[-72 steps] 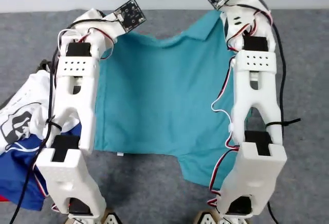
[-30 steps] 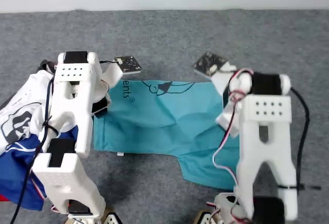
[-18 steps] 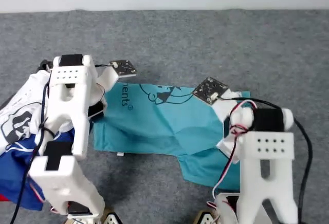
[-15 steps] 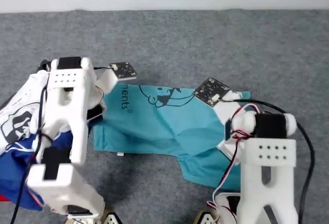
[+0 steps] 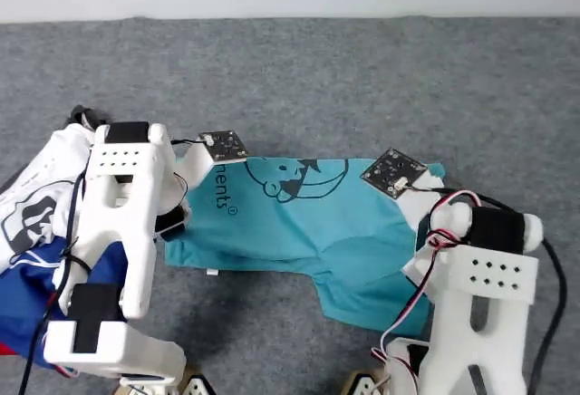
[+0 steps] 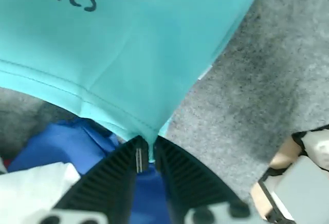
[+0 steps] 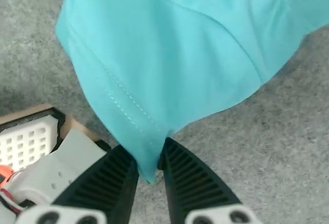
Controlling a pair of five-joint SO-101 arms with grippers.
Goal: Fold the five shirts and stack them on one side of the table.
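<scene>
A teal shirt (image 5: 308,223) lies in the middle of the grey table, its far part folded forward over itself so a dark print faces up. My left gripper (image 6: 146,154) is shut on the shirt's hem (image 6: 128,54), at the shirt's left side next to the pile. My right gripper (image 7: 149,167) is shut on another hemmed edge of the teal shirt (image 7: 169,54), at the shirt's right side. In the high view the left arm (image 5: 127,214) stands left of the shirt and the right arm (image 5: 476,277) at its front right.
A heap of other shirts sits at the left edge: a white printed one (image 5: 36,205) on top of a blue one (image 5: 27,313), also seen as blue cloth (image 6: 67,142). Bare grey table (image 5: 362,78) stretches behind the teal shirt. The arm bases stand at the front edge.
Both arms have drawn back toward the front, pulling the shirt's far edge over itself. The shirt went from spread flat to folded, with its print now showing.
</scene>
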